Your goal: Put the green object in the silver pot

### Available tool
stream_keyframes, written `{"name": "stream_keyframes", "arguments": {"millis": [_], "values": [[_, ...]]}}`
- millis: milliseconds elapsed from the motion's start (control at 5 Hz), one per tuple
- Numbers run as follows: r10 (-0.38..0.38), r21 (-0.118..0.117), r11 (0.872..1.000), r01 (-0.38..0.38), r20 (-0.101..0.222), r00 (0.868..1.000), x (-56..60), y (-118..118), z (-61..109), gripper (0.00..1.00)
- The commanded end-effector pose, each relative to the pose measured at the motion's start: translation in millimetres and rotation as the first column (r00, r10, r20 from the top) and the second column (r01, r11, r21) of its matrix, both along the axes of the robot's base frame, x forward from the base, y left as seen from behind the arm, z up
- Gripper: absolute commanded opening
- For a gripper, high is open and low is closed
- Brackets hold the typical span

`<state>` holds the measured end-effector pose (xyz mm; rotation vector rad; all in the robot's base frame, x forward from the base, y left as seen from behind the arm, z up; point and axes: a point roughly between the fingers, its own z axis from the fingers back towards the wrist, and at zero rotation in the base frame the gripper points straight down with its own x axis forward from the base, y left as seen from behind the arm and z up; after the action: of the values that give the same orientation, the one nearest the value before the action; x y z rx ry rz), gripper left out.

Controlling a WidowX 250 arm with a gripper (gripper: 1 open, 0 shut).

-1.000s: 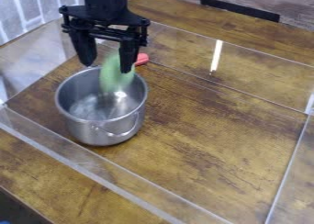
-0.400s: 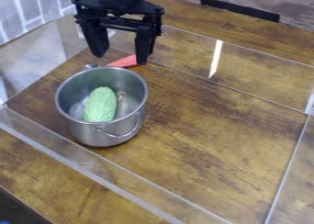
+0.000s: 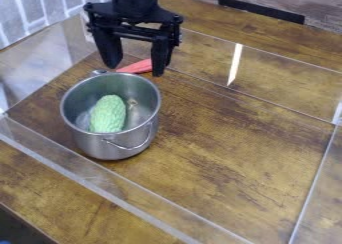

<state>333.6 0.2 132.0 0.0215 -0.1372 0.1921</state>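
You have the black metal claw [image 3: 131,67] wide open, its two fingers standing far apart, and there is nothing held between them. The claw hangs above the back rim of the round, shiny steel pot [image 3: 111,146] with straight sides. The light green, oval object with bumpy skin [image 3: 107,114] is inside this pot, lower than the claw and nearer to the camera. It lies on the bottom, toward the left side of the picture. The pot stands upright, and a thin wire handle [image 3: 130,145] hangs on its front wall.

Just behind the pot, below the claw, you can see a red, long item [image 3: 136,67]; the claw hides a part of it, so its full shape you cannot tell.

I can read no brand, label or other writing anywhere. The desk of brown wood [image 3: 241,153] has visible grain and spreads below the claw and to the right of it in the picture. Pale, straight strips cross its surface, and one short white strip [image 3: 235,63] lies to the right of the claw. Behind the claw, at the upper left, there is a whitish, see-through sheet [image 3: 40,10].
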Motion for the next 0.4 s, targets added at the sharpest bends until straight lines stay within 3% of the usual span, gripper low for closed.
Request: {"name": "stream_keyframes", "arguments": {"millis": [0, 200], "values": [[-0.015, -0.001, 1.0, 0.015, 0.04, 0.999, 6.5, -5.4, 13.7, 1.0], [-0.021, -0.002, 1.0, 0.022, 0.027, 0.999, 7.7, -7.4, 10.3, 1.0]]}}
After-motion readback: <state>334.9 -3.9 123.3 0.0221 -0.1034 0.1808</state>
